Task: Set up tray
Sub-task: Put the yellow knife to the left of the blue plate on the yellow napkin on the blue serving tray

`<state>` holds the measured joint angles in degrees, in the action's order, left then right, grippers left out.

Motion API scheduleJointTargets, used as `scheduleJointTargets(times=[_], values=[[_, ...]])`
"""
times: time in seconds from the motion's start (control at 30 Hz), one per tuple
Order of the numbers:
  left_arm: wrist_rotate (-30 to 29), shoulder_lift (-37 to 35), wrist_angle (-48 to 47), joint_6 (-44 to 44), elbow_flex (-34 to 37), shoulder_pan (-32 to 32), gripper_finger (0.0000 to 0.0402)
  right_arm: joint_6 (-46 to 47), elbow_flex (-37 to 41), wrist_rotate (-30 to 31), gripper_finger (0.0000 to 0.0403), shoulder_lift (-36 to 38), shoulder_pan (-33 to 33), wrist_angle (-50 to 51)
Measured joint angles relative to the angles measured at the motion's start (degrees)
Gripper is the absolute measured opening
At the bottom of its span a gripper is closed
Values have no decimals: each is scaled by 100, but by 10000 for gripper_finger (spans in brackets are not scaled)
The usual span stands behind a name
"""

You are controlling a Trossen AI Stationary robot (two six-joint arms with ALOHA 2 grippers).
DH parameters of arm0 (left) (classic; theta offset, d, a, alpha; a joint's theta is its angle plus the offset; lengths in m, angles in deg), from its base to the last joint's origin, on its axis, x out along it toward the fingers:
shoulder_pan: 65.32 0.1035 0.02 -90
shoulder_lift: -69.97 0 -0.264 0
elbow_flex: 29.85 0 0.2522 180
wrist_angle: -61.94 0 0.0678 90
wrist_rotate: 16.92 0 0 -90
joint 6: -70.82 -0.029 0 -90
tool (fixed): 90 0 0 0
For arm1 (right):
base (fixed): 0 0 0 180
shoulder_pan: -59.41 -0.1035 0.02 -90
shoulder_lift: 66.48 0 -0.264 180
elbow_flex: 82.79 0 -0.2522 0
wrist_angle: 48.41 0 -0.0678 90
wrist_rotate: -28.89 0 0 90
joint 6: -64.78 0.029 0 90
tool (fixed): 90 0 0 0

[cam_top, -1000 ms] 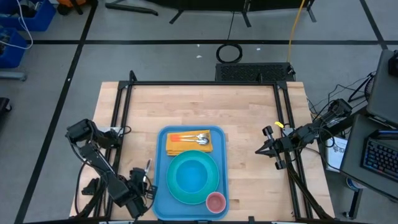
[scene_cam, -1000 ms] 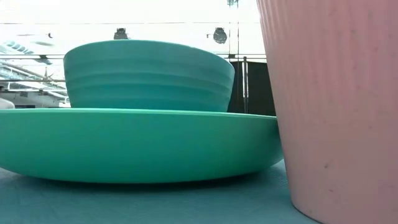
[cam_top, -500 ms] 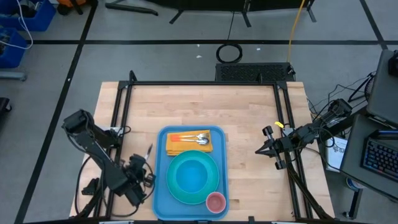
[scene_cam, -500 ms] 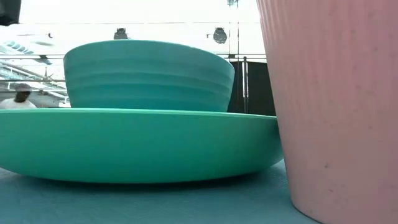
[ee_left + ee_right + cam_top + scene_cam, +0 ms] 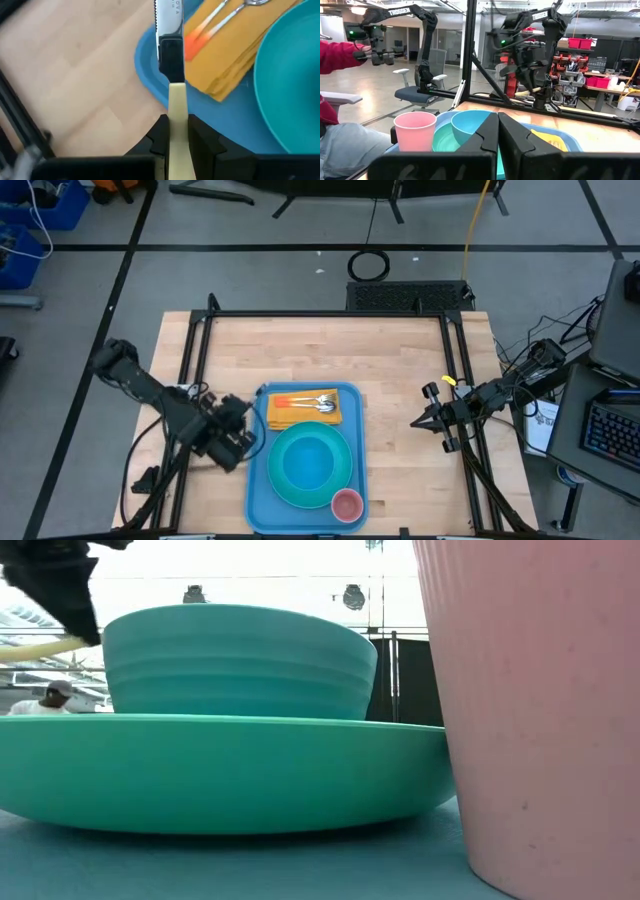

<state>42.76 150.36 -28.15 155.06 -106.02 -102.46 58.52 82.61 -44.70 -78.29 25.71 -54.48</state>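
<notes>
Left gripper (image 5: 175, 131), clenched on the cream handle of a serrated steel table knife (image 5: 170, 55), hangs over the left rim of the large flat blue plastic tray (image 5: 258, 480), near the tray's far left corner. A second ago this gripper was low beside the tray's near left corner; it has since swung toward the far end, carrying the knife with it. Judged from this, the knife is the last piece to be laid, probably beside the folded yellow napkin (image 5: 300, 412), which already bears a spoon and an orange-handled utensil. The tray lies at the middle of the bench's near edge and carries a round turquoise plate (image 5: 220, 772) with a teal bowl (image 5: 240, 660) on it, and a ribbed pink plastic cup (image 5: 346, 504) at its near right corner. Right gripper (image 5: 497, 131), fingers pressed together and empty, waits over the bench's right edge. The knife tip is cut off in the left wrist view; in the low view the cup and plate hide the napkin.
</notes>
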Motion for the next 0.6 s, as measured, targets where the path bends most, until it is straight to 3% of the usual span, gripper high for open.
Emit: scheduleJointTargets(times=[0.4, 0.6], values=[[55, -247, 1384, -4253, -4, 1694, 45, 0, 2, 0, 0, 1, 0, 0], [1167, -245, 2277, -6136, -4, 2483, 45, 1, 1, 0, 0, 0, 0, 0]])
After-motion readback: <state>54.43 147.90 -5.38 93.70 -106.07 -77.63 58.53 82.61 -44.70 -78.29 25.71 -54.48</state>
